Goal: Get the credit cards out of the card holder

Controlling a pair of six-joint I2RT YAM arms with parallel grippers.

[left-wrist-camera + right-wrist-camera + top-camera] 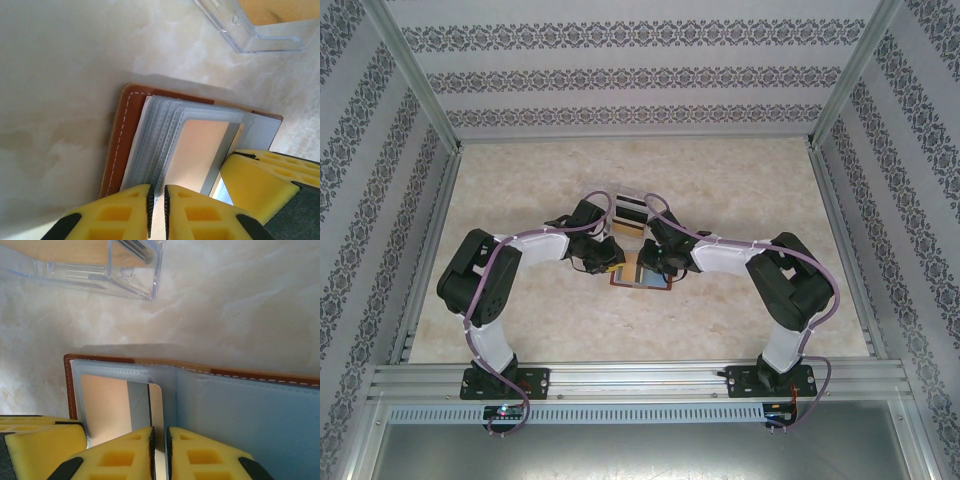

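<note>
Top external: card holder lies open, long axis left-right, left pincer and right pincer over it.

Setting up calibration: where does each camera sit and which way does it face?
Top external: above and behind the bases, looking down on the table; both arms show.
Left wrist: on the left arm, facing down at the card holder; left gripper at the bottom edge.
Right wrist: on the right arm, facing down at it too; right gripper, over the card holder, at the bottom edge.
Shared: both wrist views catch the card holder and the clear box.
</note>
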